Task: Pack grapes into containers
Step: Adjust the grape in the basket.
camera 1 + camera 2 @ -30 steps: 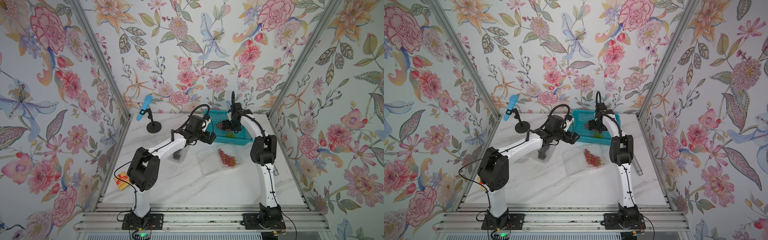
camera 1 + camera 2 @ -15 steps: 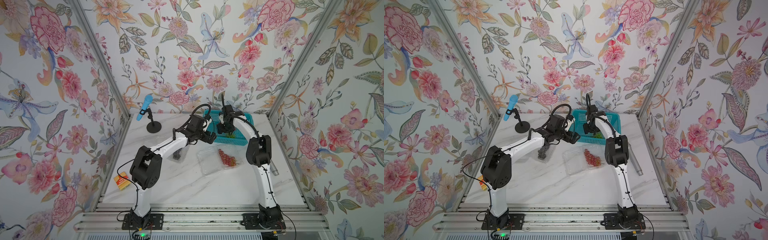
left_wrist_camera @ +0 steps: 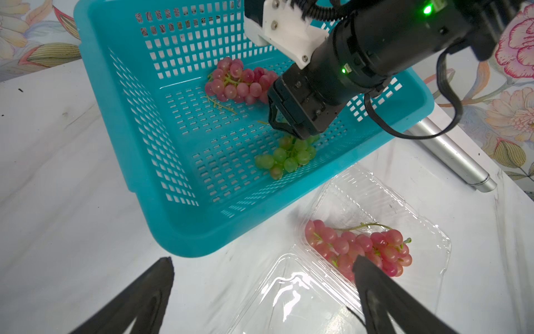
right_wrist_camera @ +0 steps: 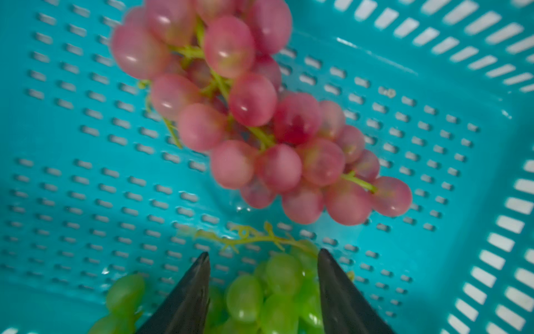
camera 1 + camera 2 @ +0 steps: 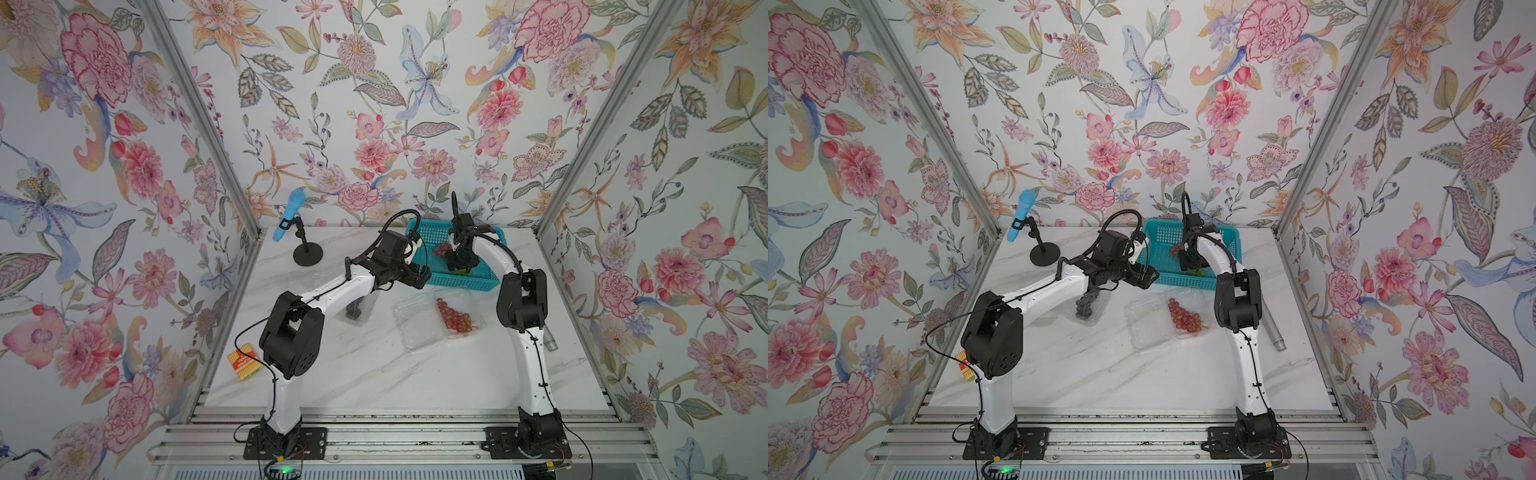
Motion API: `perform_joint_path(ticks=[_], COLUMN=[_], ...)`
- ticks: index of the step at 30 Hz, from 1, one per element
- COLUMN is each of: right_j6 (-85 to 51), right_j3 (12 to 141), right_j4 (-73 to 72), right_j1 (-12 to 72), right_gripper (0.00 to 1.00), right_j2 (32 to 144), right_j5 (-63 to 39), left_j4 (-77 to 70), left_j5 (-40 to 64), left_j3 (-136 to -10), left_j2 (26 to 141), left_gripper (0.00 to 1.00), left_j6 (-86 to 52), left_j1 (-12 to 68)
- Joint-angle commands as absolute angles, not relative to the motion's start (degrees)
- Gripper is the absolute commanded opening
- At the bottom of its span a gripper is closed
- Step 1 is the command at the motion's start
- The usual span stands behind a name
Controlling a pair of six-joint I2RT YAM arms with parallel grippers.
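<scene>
Right wrist view: the dark fingers [image 4: 185,297] of the right gripper [image 4: 263,254] stand about half apart, one on each side of the green bunch [image 4: 284,273], which lies on the floor of the teal basket [image 4: 86,144]. Grapes fill the gap between the fingers, but whether they press on them yet cannot be told. Just beyond the tips lies a bare green stem, and past that a red bunch [image 4: 245,115], also in the basket.

In the left wrist view, the left gripper [image 3: 263,260] is spread wide and holds nothing. It hangs over the table beside the basket's near corner and above an open container [image 3: 427,231] in which a packed red bunch [image 3: 355,248] lies. In a top view, a dark bunch [image 5: 1086,305] sits in a second container [image 5: 1098,311], under the left arm.

The step in hand looks like the pick of the green bunch, with two bunches packed and two left in the basket. The next move probably calls for a firm but gentle squeeze, as the round, glossy grapes could slip. After that comes a lift high enough to clear the basket wall and a carry to a free box. No empty box shows clearly here.
</scene>
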State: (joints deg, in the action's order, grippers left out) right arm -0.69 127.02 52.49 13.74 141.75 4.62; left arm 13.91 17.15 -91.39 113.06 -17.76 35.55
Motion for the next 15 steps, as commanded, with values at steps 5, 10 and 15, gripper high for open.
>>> perform_joint_path(ticks=[5, 10, 15], right_j6=[-2.1, -3.8, -5.4], right_j3=[125.8, 127.2, 129.3], right_j4=[53.6, 53.6, 53.6], right_j1=[12.3, 9.4, 6.9], right_gripper=[0.46, 0.34, 0.34], right_j2=[143.0, 142.5, 142.3], right_j5=[7.1, 7.5, 7.2], left_j4=[14.1, 14.3, 14.2], left_j5=[16.8, 16.6, 17.0], left_j3=[-91.9, -92.1, -92.6], left_j2=[113.2, 113.3, 113.8], left_gripper=[1.0, 1.0, 1.0], left_j6=[-17.0, -16.9, -17.2], left_j1=[34.8, 34.8, 34.8])
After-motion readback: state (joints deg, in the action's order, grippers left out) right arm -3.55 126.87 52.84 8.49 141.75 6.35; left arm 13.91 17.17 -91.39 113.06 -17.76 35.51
